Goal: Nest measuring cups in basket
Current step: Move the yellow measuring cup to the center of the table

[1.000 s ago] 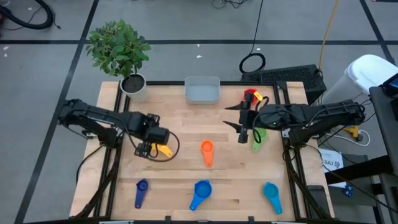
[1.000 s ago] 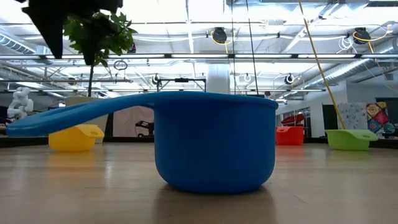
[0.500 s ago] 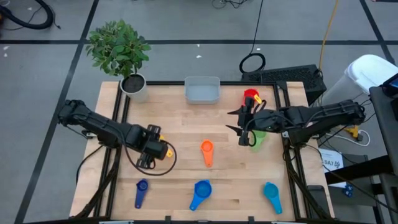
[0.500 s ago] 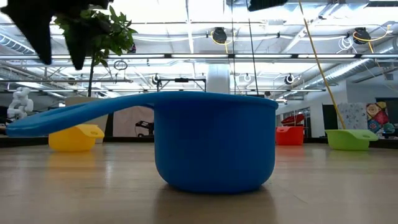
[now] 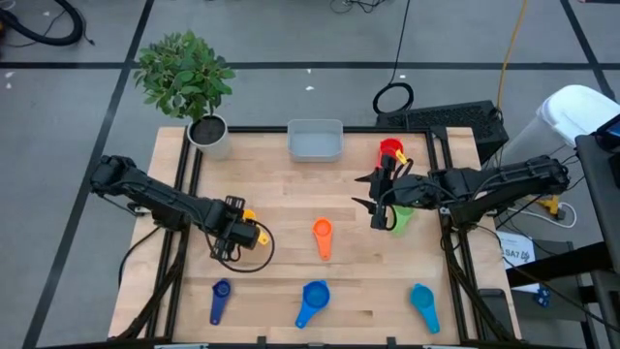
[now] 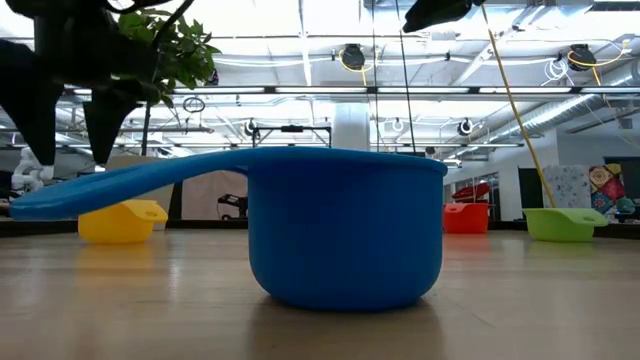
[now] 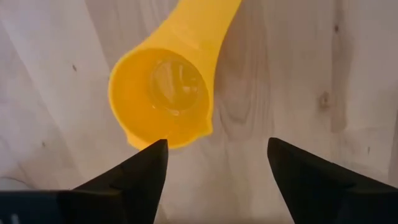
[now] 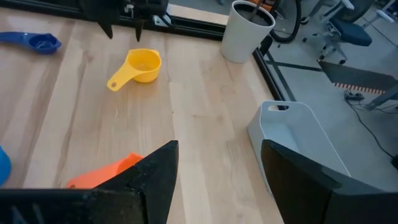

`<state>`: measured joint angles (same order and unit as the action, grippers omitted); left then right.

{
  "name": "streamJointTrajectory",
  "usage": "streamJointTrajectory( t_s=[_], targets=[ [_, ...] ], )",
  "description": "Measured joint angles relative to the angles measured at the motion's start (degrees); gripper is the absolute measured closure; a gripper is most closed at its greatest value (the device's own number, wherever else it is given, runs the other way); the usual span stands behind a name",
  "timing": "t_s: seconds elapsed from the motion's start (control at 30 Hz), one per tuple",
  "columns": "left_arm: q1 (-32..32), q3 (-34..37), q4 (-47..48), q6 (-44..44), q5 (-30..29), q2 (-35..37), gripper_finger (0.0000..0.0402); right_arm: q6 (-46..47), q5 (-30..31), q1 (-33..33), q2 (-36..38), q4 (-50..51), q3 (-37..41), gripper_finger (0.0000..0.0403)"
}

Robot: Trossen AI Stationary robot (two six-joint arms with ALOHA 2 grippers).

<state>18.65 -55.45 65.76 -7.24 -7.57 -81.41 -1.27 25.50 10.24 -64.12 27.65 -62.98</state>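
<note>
Since a second ago my left gripper (image 5: 231,238) has dropped lower over the yellow cup (image 7: 163,97), jaws spread. My right gripper (image 5: 377,194), centre-right, also stands spread, empty.

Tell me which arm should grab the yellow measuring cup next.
Left. The left gripper hangs right over the yellow plastic measuring cup, fingers open. The right gripper is across the wooden table, above the green plastic cup.
</note>
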Motion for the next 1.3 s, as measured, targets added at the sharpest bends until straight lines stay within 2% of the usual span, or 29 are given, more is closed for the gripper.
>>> streamJointTrajectory(
  t_s=[0.23,0.6,0.77,1.3],
  targets=[
    [0.00,2.41,-7.31,0.01,-0.02,0.00,0.0143,0.82,0.00,0.00,0.00,0.01,0.00,0.0179],
    [0.00,7.73,-11.85,-1.34,-0.02,0.00,0.0144,1.02,0.00,0.00,0.00,0.01,0.00,0.0179],
    [-0.05,7.88,-13.63,-1.52,-1.49,0.00,0.0148,0.96,0.00,0.00,0.00,0.01,0.00,0.0179],
    [-2.36,10.72,-19.45,1.64,-0.38,0.02,0.0230,1.09,-0.04,0.00,0.00,0.01,0.00,0.0179]
  ],
)
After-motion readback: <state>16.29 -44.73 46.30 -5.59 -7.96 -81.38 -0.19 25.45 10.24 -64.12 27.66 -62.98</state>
